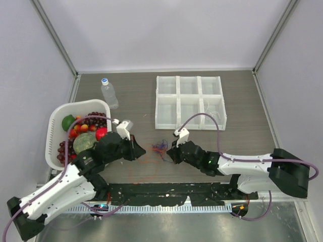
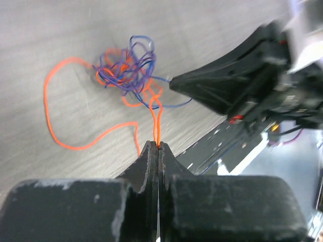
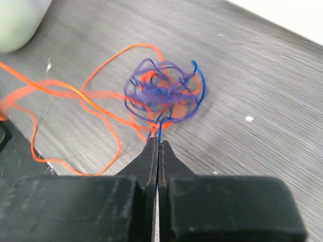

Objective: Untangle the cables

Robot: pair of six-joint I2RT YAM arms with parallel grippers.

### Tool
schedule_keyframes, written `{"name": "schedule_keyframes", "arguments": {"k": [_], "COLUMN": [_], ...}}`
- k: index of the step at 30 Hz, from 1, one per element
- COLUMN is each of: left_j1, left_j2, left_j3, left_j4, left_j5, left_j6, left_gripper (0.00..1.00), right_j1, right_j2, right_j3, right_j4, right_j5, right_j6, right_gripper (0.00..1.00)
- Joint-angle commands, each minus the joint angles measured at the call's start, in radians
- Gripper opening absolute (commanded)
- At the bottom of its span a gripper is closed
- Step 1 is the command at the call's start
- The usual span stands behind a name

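A small tangle of cables (image 1: 160,147), orange-red and dark blue/purple, lies on the table between my two grippers. In the left wrist view the tangle (image 2: 128,70) sits ahead, with a long orange loop (image 2: 48,108) trailing left. My left gripper (image 2: 158,146) is shut on an orange cable strand. In the right wrist view the tangle (image 3: 161,93) lies just beyond my right gripper (image 3: 158,141), which is shut on a blue cable strand. Both grippers show in the top view, left (image 1: 143,151) and right (image 1: 170,153). No white cable shows in the tangle.
A white basket (image 1: 55,126) of fruit stands at the left, touching my left arm. A clear water bottle (image 1: 109,93) stands behind it. A white six-compartment tray (image 1: 190,102) sits at the back centre. A black strip runs along the near table edge (image 1: 166,191).
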Motion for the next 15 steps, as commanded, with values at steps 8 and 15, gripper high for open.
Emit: {"name": "schedule_keyframes", "arguments": {"k": [8, 15], "left_j1": [0.002, 0.004], "left_j2": [-0.231, -0.187], "left_j3": [0.34, 0.57], "left_j4": [-0.063, 0.021], "left_j5": [-0.258, -0.239], "left_j6": [0.153, 0.191], "left_gripper": [0.0, 0.0], "right_j1": [0.0, -0.002], "right_j2": [-0.347, -0.542], "right_j3": [-0.163, -0.137], "right_j4": [-0.362, -0.825], "right_j5": [0.47, 0.659], "right_j6": [0.398, 0.769], "right_gripper": [0.01, 0.01]}}
